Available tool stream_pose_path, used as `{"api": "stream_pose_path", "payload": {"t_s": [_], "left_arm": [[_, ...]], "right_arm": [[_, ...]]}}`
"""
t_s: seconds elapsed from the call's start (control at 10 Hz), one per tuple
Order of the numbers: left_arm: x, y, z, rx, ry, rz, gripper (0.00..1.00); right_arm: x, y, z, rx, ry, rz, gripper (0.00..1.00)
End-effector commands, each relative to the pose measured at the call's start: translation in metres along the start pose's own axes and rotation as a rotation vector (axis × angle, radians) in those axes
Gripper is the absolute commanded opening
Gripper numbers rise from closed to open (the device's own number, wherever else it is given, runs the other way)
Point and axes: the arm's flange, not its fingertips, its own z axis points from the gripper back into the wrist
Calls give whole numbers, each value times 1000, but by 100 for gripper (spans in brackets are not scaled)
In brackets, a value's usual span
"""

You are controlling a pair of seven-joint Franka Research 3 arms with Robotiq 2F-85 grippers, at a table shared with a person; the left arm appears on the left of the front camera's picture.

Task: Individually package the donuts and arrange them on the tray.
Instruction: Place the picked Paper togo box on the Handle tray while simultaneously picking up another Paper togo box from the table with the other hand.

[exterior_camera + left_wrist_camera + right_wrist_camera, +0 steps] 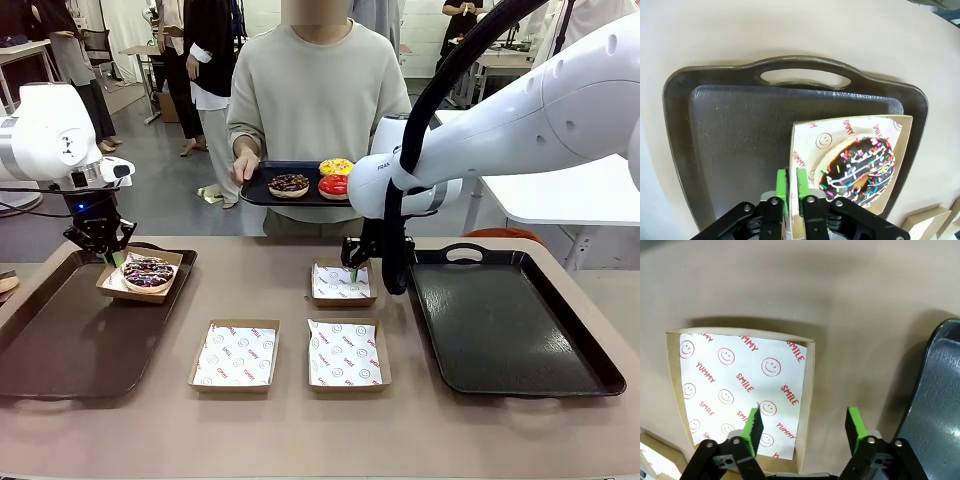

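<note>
one sprinkled donut (860,167), boxed, on left tray (730,150) corner; left gripper (791,181) pinching its cardboard box (906,150) wall. right gripper (803,416) spread astride empty box (809,390) wall: best closed squarely on card, not loose paper liner (740,385).

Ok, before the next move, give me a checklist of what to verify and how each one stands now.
1. Grip of left claw on the filled box: ok, pads pinched on its wall.
2. The sprinkled donut seated inside that box: ok.
3. That box resting on the left tray: ok, near the rim.
4. The right claw open astride the empty box wall: ok.
5. That box's liner lying flat: ok.
6. Three donuts waiting on the person's tray: ok.
</note>
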Motion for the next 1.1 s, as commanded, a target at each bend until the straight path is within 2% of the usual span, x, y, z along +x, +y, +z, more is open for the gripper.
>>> {"api": "stream_pose_path", "payload": {"t_s": [0.0,0.2,0.3,0.4,0.5,1.0], "left_arm": [[3,0,2,29,-5,-11,100],[2,0,2,31,0,-8,100],[2,1,2,32,1,-7,83],[2,2,3,31,1,-6,92],[1,2,3,28,1,-5,100],[-13,4,12,-14,-12,-7,100]], "right_arm": [[6,3,-3,-28,-32,-7,0],[6,4,-3,-28,-33,-7,0],[6,4,-4,-27,-33,-8,14],[7,4,-4,-27,-32,-10,4],[7,4,-4,-27,-32,-12,0],[3,6,3,-20,-24,-12,0]]}}
